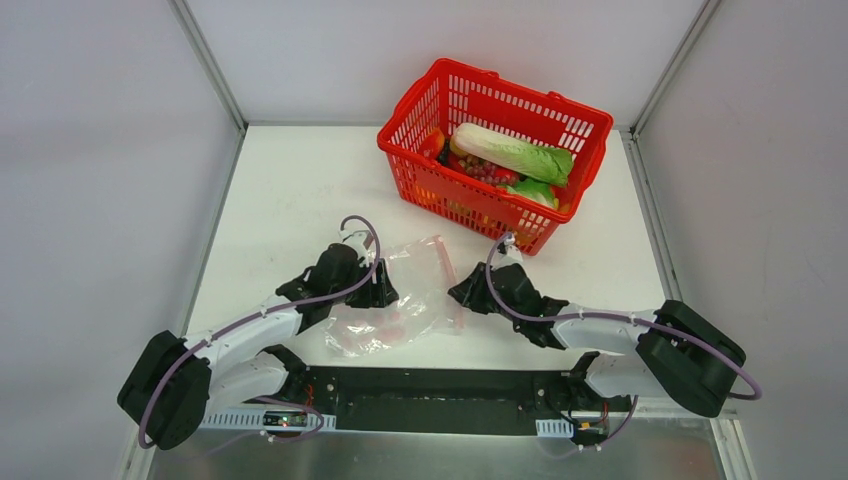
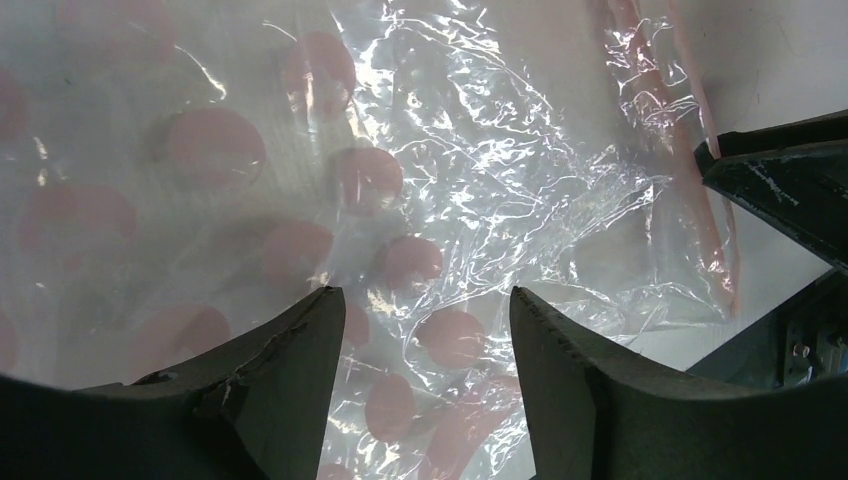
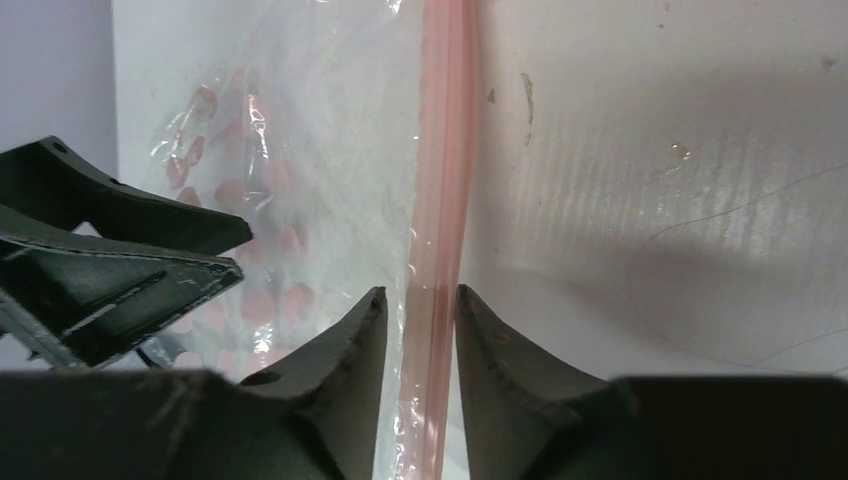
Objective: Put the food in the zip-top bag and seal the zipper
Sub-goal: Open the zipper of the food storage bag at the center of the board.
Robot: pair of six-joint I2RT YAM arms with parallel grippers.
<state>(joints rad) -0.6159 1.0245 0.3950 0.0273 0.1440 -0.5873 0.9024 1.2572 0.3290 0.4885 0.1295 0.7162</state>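
Nearest you, both arms reach in from the near edge of the white surface and meet low over the clear bag, which lies flat and crinkled between them.

Your left end effector is on the bag's left side with its fingers spread wide. Through the gap you see only wrinkled plastic with pink spots, and nothing is pinched.

Your right end effector is at the bag's right edge, astride the zipper. Its fingers stand only a little apart. The pink strip runs up through the gap between them, with a sliver of clear plastic showing on the strip's left. The fingers do not close on it.

From above, the zipper runs front to back along the bag's right edge, just beside the right end effector's tip. The two end effectors face each other across the bag, near one another but apart.

The bag looks flat, with no food visible in it.

Farther back, toward the right of the surface, sits the red basket, only a small gap behind the bag. The long pale and green cabbage lies across the top of it. Other toy pieces sit beneath and beside the cabbage, too crowded to tell apart.
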